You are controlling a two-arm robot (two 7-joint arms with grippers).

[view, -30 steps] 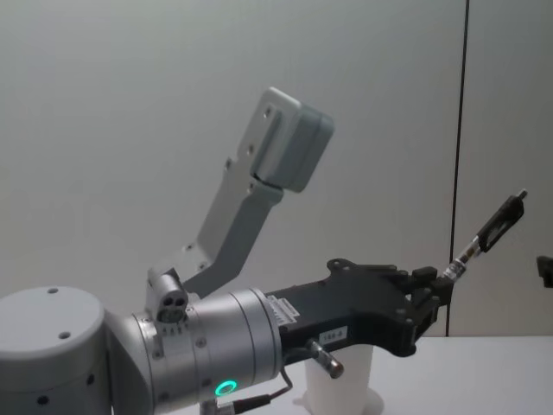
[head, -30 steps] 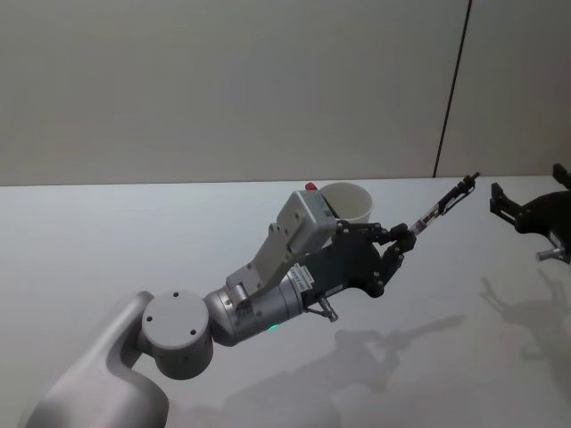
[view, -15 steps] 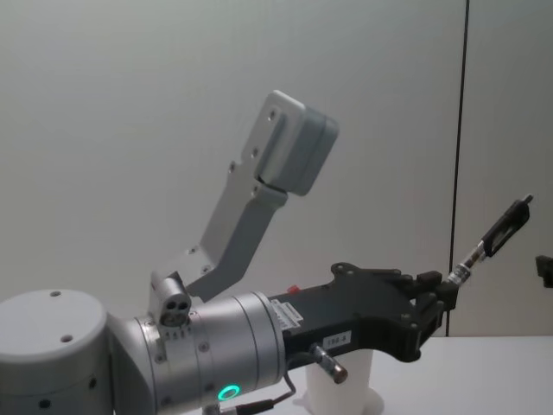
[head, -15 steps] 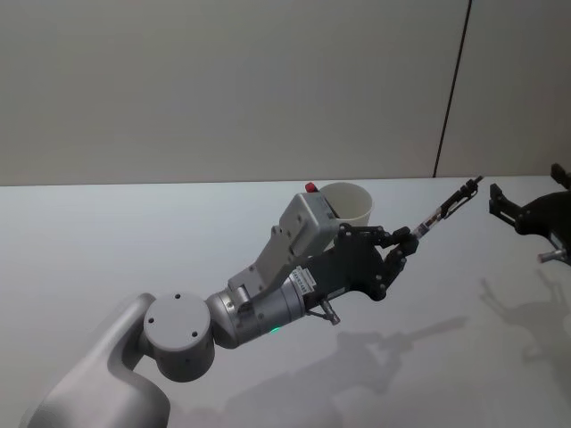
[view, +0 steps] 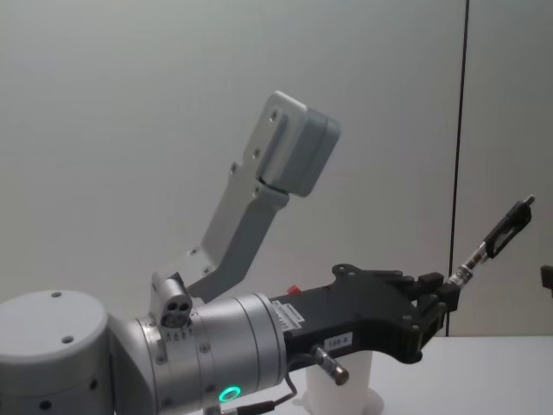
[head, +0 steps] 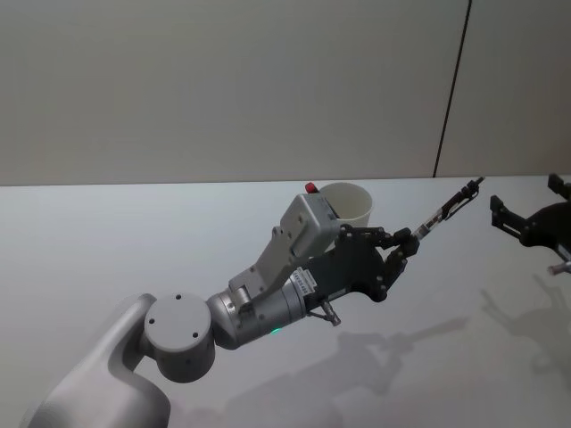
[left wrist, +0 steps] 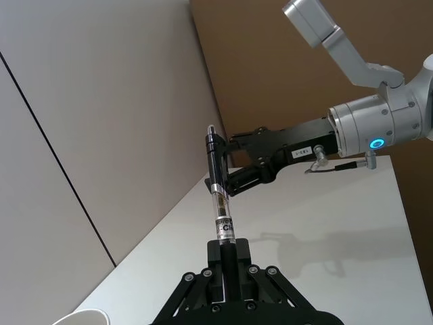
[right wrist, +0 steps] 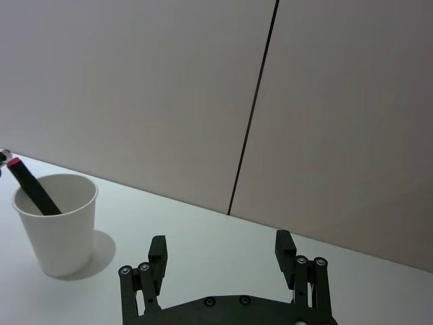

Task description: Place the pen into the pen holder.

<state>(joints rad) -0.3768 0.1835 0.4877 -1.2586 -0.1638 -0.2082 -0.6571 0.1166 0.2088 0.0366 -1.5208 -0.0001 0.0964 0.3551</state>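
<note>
Head view centre has our left end effector (head: 409, 239) clenched on one end of the pen (head: 446, 208), which slants up-right, beyond the paper cup (head: 355, 201). Our right end effector (right wrist: 220, 242) hangs released at right. We judge ourselves mid-carry: next, swing the pen over the rim, upend it, and release.

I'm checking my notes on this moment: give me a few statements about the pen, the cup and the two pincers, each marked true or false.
1. The left pincer is shut on one end of the pen. True.
2. The pen stands in the pen holder. False: it is held in the air, apart from the cup.
3. The right pincer is open and holds nothing. True.
4. The pen holder is empty. False: a dark marker with a red tip leans inside.
</note>
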